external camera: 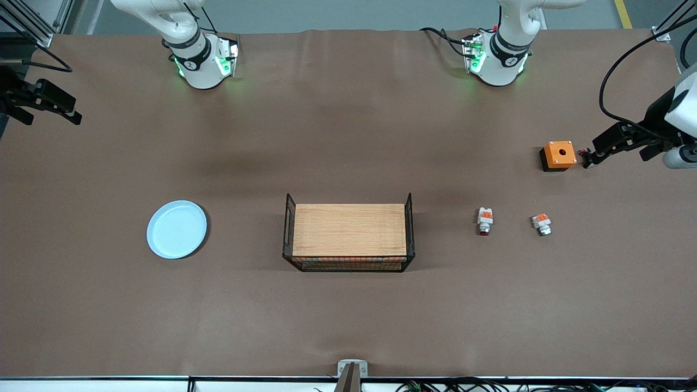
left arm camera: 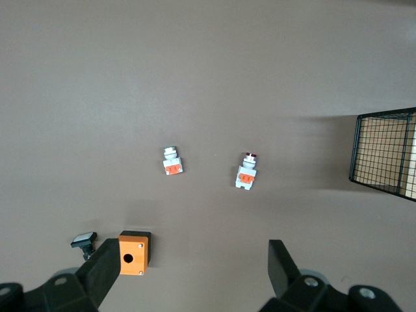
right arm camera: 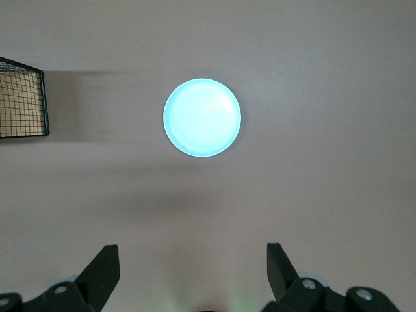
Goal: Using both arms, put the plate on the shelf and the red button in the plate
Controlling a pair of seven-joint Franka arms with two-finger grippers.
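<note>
The pale blue plate lies flat on the brown table toward the right arm's end; it also shows in the right wrist view. The red button lies toward the left arm's end, its dark red cap toward the front camera; it also shows in the left wrist view. My left gripper is open and empty, high over bare table beside the orange box. My right gripper is open and empty, high over bare table short of the plate. Both grippers show in the front view.
A wire basket holding a wooden board stands mid-table, between plate and button. A similar white-and-orange part with a silvery end lies beside the red button. An orange square box with a hole sits farther back, a small dark part beside it.
</note>
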